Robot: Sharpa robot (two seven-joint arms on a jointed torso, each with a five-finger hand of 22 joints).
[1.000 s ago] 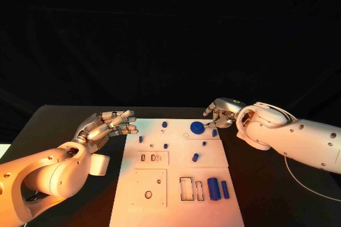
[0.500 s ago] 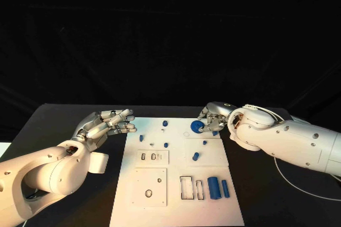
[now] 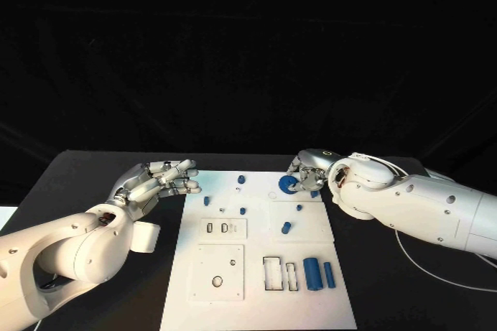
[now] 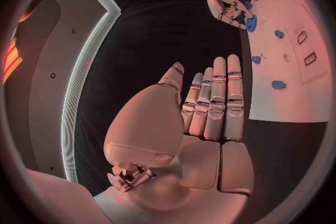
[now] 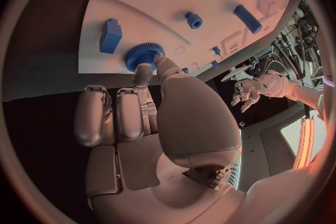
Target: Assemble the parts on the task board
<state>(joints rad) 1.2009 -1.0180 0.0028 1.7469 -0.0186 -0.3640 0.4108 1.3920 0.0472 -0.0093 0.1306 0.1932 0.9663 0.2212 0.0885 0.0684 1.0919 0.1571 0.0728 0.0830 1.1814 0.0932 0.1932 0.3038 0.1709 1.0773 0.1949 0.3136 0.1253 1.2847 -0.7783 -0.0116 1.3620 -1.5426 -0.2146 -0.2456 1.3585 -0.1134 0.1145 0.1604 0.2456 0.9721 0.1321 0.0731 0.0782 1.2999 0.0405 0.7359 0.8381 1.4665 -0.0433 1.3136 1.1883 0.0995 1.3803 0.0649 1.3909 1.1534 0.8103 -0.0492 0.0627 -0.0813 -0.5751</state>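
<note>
Blue gear (image 3: 287, 185) pinched by right hand (image 3: 309, 171) over task board (image 3: 259, 288).

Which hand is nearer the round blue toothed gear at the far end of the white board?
Right. The right hand touches the blue gear; the left hand hovers off the board's opposite edge.

My left hand (image 3: 155, 184) hovers flat, its fingers straight and together, holding nothing. My right hand (image 3: 309, 173) pinches with fingertips (image 5: 143, 70), the other fingers curled in.
</note>
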